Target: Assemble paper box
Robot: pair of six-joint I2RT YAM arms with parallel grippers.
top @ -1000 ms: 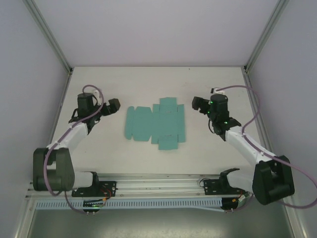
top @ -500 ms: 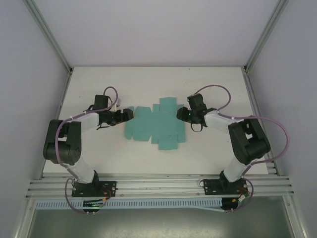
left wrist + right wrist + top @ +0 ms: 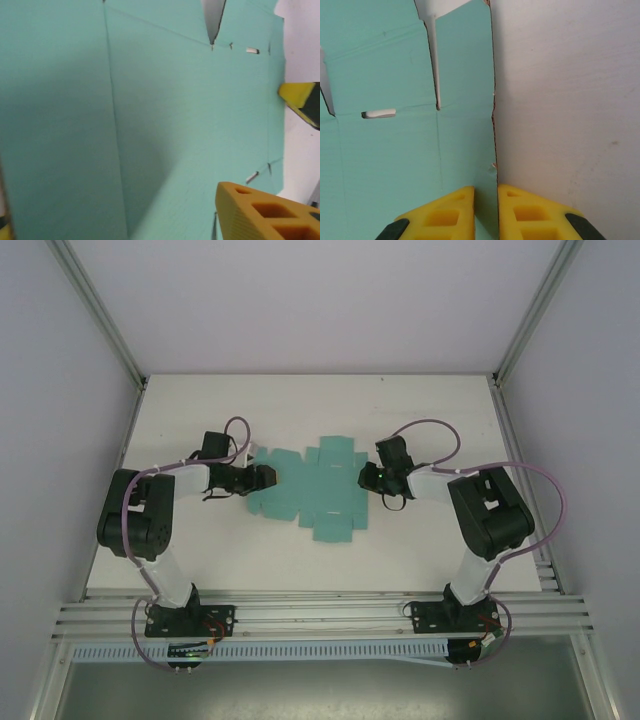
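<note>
The paper box [image 3: 315, 490] lies unfolded mid-table as a flat teal card with flaps and slots. My left gripper [image 3: 262, 477] reaches over its left end. In the left wrist view the card [image 3: 165, 115] spans the whole gap between two wide-apart fingers [image 3: 270, 212], so that gripper [image 3: 112, 210] is open. My right gripper [image 3: 368, 477] is at the card's right edge. In the right wrist view its yellow fingers [image 3: 440, 215] stand close together with the card's edge [image 3: 485, 165] between them; the right gripper [image 3: 486, 210] is nearly shut on that edge.
The white table [image 3: 430, 550] is walled at the back and sides by grey panels and aluminium posts [image 3: 100, 310]. The arm bases sit on the rail [image 3: 320, 615] at the near edge. The right gripper's yellow fingertip [image 3: 300, 100] shows past the card's far edge in the left wrist view.
Both arms swung inward from the table's sides to the card's ends. The right jaws nearly closed around the card's right edge, and the card shifted slightly.
</note>
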